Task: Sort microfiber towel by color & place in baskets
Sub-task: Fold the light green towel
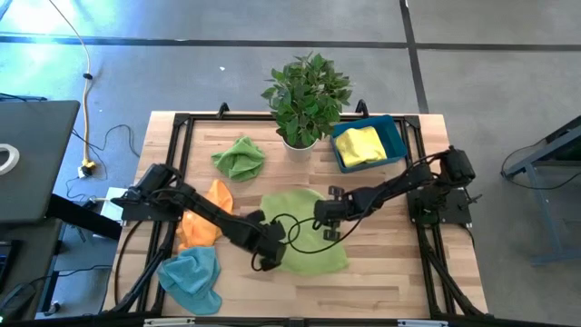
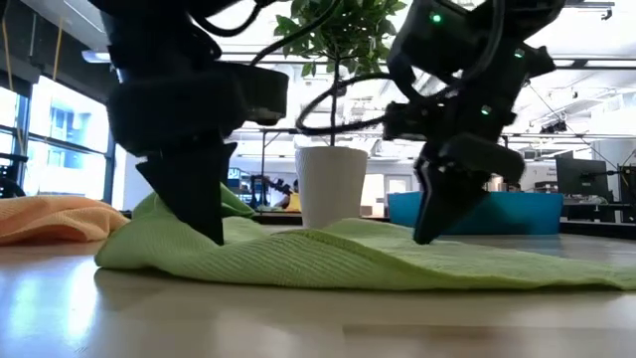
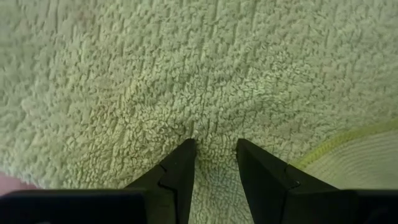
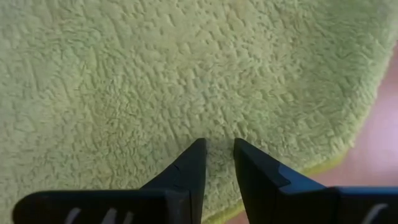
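Note:
A lime-green towel lies spread on the wooden table, and both grippers stand on it. My left gripper is at its near left part, shown in the low view as the left gripper. My right gripper is nearer its far right part, shown there as the right gripper. Each is part open at the cloth. A yellow towel lies in the blue basket. Orange, blue and dark green towels lie loose on the table. My left gripper stands part open over the lime-green towel's top surface, and creases run toward the gap. The fingers come steeply from above. The towel rests on the table, slack. My right gripper stands part open over the lime-green towel's top surface, close to a rounded edge. It points steeply down from above. The towel lies on the table, and one layer or several cannot be told.
A potted plant in a white pot stands at the far middle, just left of the basket. A black frame runs round the table top. Bare wood shows at the near right.

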You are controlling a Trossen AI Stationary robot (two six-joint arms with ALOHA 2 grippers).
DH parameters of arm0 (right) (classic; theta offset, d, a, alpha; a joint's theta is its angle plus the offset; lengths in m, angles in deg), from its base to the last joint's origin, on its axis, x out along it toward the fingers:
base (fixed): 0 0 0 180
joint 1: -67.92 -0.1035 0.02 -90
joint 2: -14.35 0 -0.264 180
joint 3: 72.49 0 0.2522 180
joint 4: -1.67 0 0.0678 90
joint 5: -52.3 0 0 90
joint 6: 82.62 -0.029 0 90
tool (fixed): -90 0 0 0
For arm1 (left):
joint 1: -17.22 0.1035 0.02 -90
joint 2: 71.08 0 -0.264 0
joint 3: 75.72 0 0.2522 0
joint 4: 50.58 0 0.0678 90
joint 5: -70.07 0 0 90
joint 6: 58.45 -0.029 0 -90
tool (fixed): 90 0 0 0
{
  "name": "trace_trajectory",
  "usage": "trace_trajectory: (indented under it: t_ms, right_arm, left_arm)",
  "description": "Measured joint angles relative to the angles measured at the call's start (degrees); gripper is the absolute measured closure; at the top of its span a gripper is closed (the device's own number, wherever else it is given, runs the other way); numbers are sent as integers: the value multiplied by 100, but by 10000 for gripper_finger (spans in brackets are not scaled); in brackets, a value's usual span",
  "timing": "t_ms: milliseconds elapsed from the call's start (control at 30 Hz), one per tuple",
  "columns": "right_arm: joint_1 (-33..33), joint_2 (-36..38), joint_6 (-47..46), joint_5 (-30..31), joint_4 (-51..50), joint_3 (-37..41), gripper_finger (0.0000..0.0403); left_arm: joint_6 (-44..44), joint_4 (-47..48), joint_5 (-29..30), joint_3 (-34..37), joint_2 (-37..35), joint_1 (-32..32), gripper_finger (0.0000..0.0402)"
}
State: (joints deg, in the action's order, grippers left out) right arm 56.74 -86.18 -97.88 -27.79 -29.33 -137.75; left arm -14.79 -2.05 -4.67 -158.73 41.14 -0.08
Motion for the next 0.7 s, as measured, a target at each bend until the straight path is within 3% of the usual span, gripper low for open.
trace_trajectory:
  t_ms: [333, 433, 700]
  right_arm:
    - [-649, 21, -1269, 37, 36, 143, 325]
    - [-851, 18, -1328, 225, -13, 150, 325]
    - [-902, 206, -1293, 619, -432, 178, 325]
  left_arm:
    - [-1433, 7, 154, 0, 3, 576, 291]
    - [-1529, 15, 143, 0, 7, 754, 291]
    - [-1036, 13, -563, 1, -44, 765, 291]
